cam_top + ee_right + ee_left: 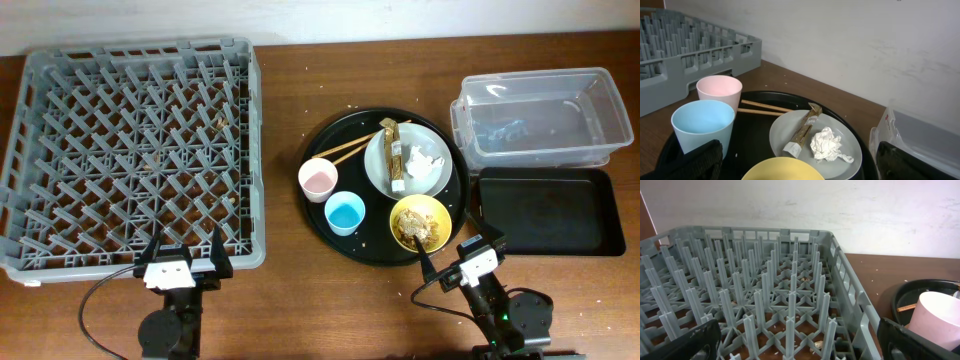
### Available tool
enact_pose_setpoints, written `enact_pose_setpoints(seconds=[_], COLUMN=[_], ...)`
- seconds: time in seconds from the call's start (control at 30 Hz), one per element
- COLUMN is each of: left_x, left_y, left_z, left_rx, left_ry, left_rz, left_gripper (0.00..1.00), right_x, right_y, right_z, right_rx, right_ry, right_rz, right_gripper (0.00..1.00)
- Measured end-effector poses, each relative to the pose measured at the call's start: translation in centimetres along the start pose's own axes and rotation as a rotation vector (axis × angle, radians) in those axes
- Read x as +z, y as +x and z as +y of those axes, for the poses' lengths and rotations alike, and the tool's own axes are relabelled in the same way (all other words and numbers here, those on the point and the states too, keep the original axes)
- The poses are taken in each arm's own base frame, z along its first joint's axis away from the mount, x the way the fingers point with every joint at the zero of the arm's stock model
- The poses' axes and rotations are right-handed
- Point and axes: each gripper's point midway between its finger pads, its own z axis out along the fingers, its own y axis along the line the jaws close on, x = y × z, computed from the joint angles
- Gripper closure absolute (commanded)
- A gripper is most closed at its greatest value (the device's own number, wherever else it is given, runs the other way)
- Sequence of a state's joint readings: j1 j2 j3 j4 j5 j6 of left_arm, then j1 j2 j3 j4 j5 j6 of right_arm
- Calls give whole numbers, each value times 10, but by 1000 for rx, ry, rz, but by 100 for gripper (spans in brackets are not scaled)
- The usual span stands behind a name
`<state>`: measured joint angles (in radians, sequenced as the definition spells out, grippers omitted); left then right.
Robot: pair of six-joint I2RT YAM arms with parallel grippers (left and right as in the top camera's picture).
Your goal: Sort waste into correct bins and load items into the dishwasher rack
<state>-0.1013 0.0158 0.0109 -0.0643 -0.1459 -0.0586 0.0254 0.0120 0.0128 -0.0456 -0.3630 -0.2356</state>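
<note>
The grey dishwasher rack (130,150) fills the left of the table and the left wrist view (765,295). On a round black tray (330,225) sit a pink cup (317,180), a light-blue cup (345,212), a yellow bowl (420,222) with brown food scraps, and a white plate (378,165) holding a gold-brown wrapper (394,150) and crumpled white paper (424,160). Brown chopsticks (345,150) lean on the plate. My left gripper (187,258) is open at the rack's front edge. My right gripper (462,252) is open just in front of the bowl (782,170).
A clear plastic tub (545,115) stands at the back right, with a shallow black rectangular tray (550,212) in front of it. Crumbs lie on the wooden table around the round tray. A white wall runs behind the table.
</note>
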Motion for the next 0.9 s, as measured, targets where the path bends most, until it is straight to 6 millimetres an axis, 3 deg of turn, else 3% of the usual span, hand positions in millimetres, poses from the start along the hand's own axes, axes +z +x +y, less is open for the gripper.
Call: enact_pose_setpoints(seconds=[0.67, 0.8, 0.83, 0.87, 0.9], left_x=[0, -1, -1, -3, -8], left_y=[0, -10, -11, -20, -44], left_z=[0, -10, -14, -17, -19], left_rx=[0, -5, -5, -4, -3], left_ry=[0, 58, 78, 95, 103], left_rz=[0, -41, -39, -29, -30], left_gripper=[1, 1, 1, 1, 1], right_x=[0, -1, -2, -7, -13], right_y=[0, -5, -10, -32, -62], right_z=[0, 13, 13, 9, 4], right_rx=[-1, 51, 72, 84, 83], right_ry=[-1, -78, -81, -77, -69], right_rz=[-1, -20, -24, -34, -60], right_gripper=[2, 1, 2, 2, 2])
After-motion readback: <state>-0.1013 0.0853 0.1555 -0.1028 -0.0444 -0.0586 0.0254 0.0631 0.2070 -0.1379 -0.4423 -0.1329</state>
